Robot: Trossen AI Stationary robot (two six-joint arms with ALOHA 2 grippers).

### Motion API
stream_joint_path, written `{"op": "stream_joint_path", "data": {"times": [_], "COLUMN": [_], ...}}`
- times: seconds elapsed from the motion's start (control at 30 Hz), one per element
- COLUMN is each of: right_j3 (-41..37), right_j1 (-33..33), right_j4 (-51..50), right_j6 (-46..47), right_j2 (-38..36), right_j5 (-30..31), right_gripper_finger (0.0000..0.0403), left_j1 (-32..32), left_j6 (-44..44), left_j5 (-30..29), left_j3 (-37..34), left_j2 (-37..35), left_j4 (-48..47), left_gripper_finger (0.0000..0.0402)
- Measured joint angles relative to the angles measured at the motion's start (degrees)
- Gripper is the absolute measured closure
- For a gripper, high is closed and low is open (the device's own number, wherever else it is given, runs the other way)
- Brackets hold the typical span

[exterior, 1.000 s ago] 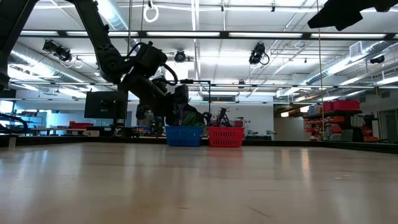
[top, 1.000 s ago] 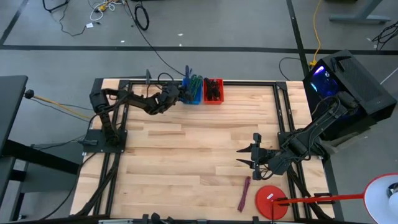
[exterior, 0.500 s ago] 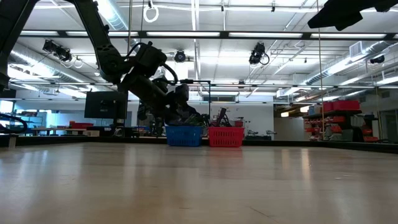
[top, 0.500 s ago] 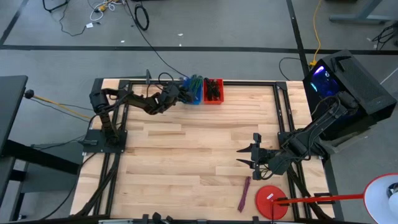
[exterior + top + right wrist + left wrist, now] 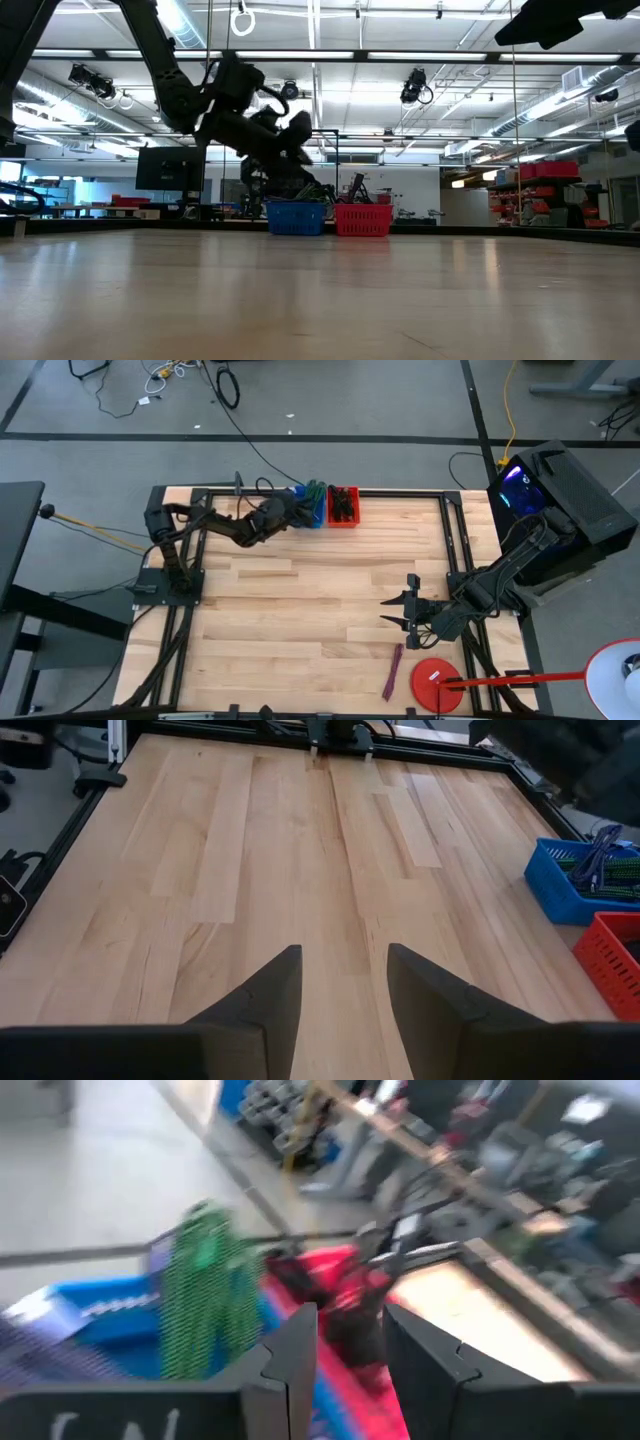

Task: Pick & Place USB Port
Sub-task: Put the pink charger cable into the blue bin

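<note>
A blue basket (image 5: 313,516) and a red basket (image 5: 343,506) stand side by side at the table's far edge. The blue basket holds a green bundle (image 5: 205,1300) and purple-blue cables. The red basket holds dark parts. My left gripper (image 5: 293,510) hovers over the blue basket's left rim, above it in the low view (image 5: 300,128). Its fingers are open and empty (image 5: 350,1350), and the view past them is blurred. My right gripper (image 5: 392,610) waits open and empty over the table's right half, pointing left (image 5: 343,985).
A purple strip (image 5: 393,672) and a red disc (image 5: 435,682) lie near the table's front right. A black frame runs along the table's edges (image 5: 400,493). Bare wood lies between the baskets and my right gripper.
My left gripper first dipped toward the blue basket, then has risen above it and tipped more level, shifting slightly toward the baskets.
</note>
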Motion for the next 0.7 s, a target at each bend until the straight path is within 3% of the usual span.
{"op": "stream_joint_path", "data": {"times": [0.17,0.33,0.5,0.7], "right_j3": [0.0,0.0,0.0,-1.9], "right_j1": [0.0,0.0,0.0,0.0], "right_j4": [0.0,0.0,-0.2,0.9], "right_j6": [0.0,0.0,0.1,5.3], "right_j2": [0.0,0.0,0.0,0.0], "right_j5": [0.0,0.0,0.5,-0.5], "right_gripper_finger": [0.0253,0.0253,0.0253,0.0253], "left_j1": [-2.8,-10.0,-19.8,-28.7], "left_j6": [0.2,0.2,2.4,2.5], "left_j5": [5.9,16.7,16.6,15.1], "left_j3": [1.3,4.0,6.3,6.3], "left_j2": [-0.1,-0.1,-0.1,-0.1], "left_j4": [3.9,-4.9,-15.8,-16.3], "left_gripper_finger": [0.0282,0.0282,0.0282,0.0282]}}
